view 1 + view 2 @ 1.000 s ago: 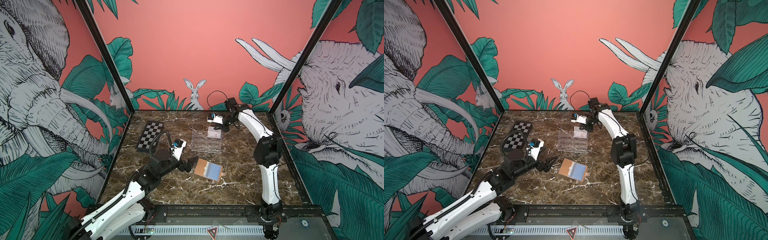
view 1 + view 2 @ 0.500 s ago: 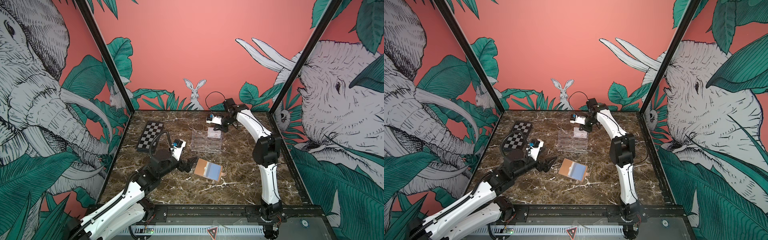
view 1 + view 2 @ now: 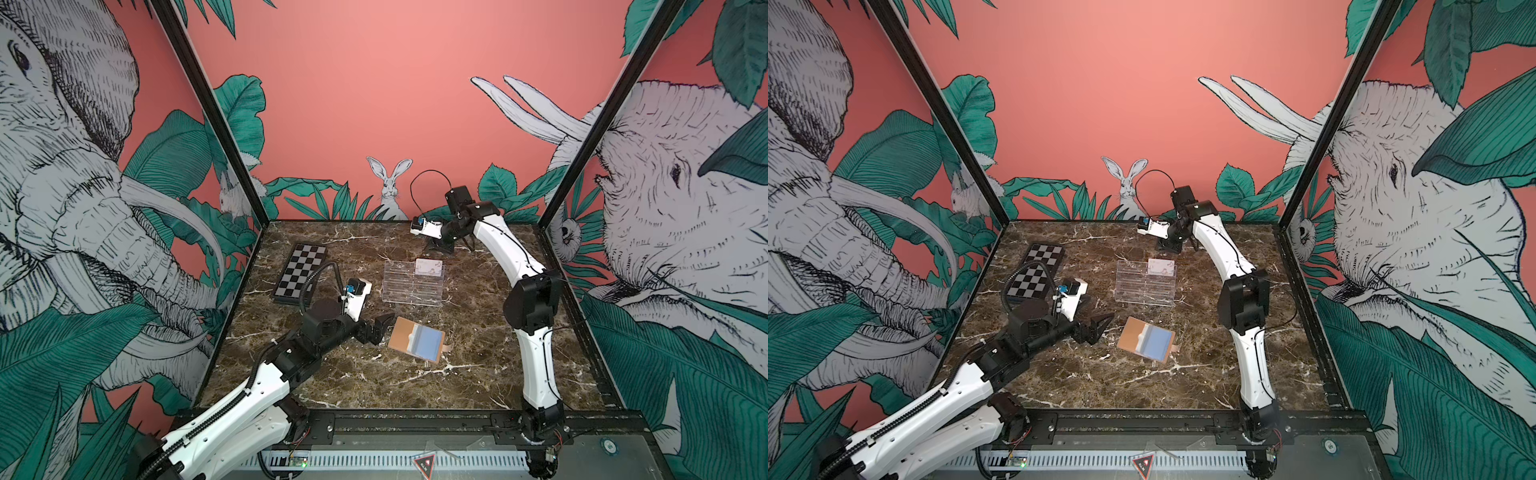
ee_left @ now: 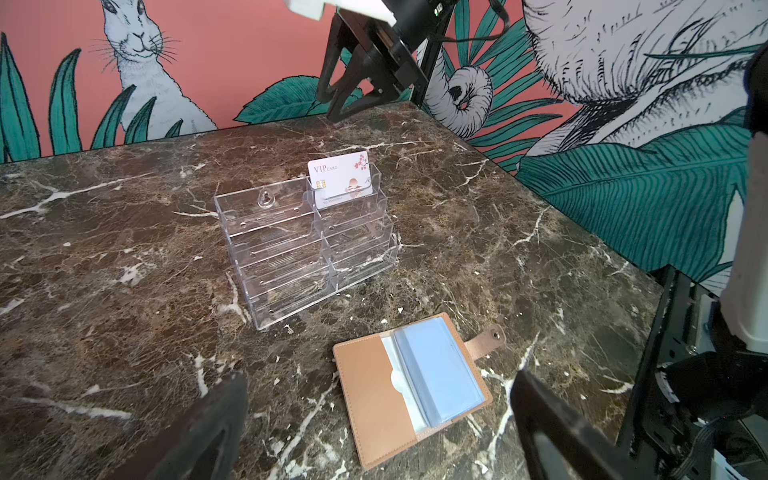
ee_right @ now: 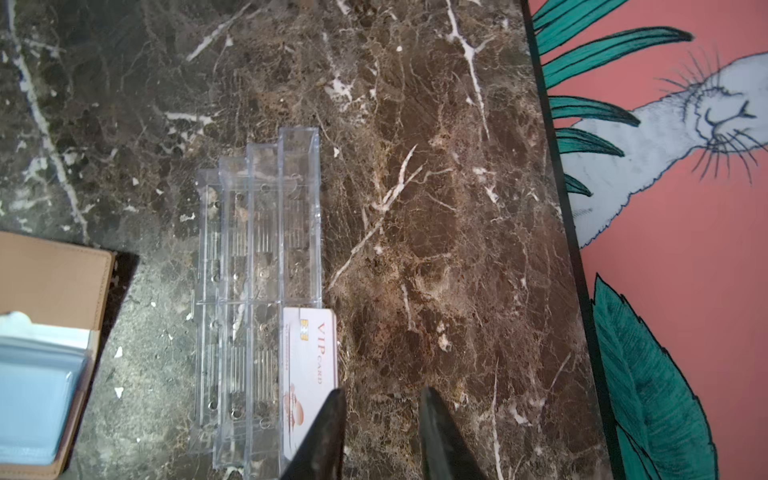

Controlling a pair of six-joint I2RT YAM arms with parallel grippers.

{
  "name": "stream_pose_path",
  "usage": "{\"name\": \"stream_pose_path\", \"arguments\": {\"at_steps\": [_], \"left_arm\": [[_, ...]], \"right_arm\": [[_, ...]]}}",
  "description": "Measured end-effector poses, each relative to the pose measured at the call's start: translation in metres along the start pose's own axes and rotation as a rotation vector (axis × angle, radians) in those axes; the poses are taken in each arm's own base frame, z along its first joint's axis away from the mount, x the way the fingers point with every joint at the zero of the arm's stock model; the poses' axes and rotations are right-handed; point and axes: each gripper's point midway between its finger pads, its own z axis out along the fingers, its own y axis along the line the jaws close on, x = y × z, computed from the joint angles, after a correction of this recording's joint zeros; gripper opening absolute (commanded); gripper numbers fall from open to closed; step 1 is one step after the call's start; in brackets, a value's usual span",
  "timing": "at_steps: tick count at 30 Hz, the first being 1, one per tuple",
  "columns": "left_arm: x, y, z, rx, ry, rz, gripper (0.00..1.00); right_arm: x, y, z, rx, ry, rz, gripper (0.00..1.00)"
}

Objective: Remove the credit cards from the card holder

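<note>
The left end effector point(image 3: 384, 328) hangs wide open just beside the open card holder point(image 3: 401, 337) on the surface point(image 3: 469, 374). The pale blue plastic sleeves point(image 3: 428, 348) lie inside the holder, their number hard to tell. The right end effector point(image 5: 381, 392), closed a second ago, now stands narrowly parted and empty above and behind the whitish card point(image 3: 429, 267), which rests in the back tier of the clear rack point(image 3: 409, 286).

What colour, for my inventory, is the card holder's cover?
Tan; the card holder shows best in the left wrist view.
</note>
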Motion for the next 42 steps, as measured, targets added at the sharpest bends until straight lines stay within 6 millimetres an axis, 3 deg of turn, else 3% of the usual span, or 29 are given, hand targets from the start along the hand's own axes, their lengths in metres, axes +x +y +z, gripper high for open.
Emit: {"name": "stream_pose_path", "arguments": {"at_steps": [6,12,16,20,23,29,37,42], "left_arm": [[0.000,0.001,0.000,-0.008,-0.002,-0.009,0.99],[-0.002,0.004,-0.001,-0.024,-0.010,-0.020,0.99],[-0.004,0.004,-0.003,-0.029,-0.021,-0.024,0.99],[-0.004,0.006,-0.005,-0.038,-0.032,-0.029,0.99],[-0.004,0.007,-0.006,-0.043,-0.037,-0.032,0.99],[-0.007,0.010,-0.012,-0.060,-0.058,-0.037,0.99],[-0.007,0.024,-0.017,-0.141,-0.084,-0.050,0.99],[-0.009,0.036,-0.020,-0.211,-0.102,-0.057,0.99]], "right_arm": [[-0.008,-0.011,-0.013,0.077,-0.005,-0.008,0.50],[-0.014,-0.021,-0.054,0.264,-0.014,0.017,0.67],[-0.006,-0.036,-0.083,0.439,-0.028,0.179,0.74],[0.022,-0.041,-0.102,0.543,-0.056,0.447,0.76],[0.051,-0.031,-0.104,0.579,-0.079,0.644,0.79],[0.102,0.012,-0.105,0.626,-0.114,0.901,0.86],[0.136,0.045,-0.159,0.813,-0.228,1.015,0.96],[0.162,0.075,-0.175,0.888,-0.242,1.057,0.98]]}}
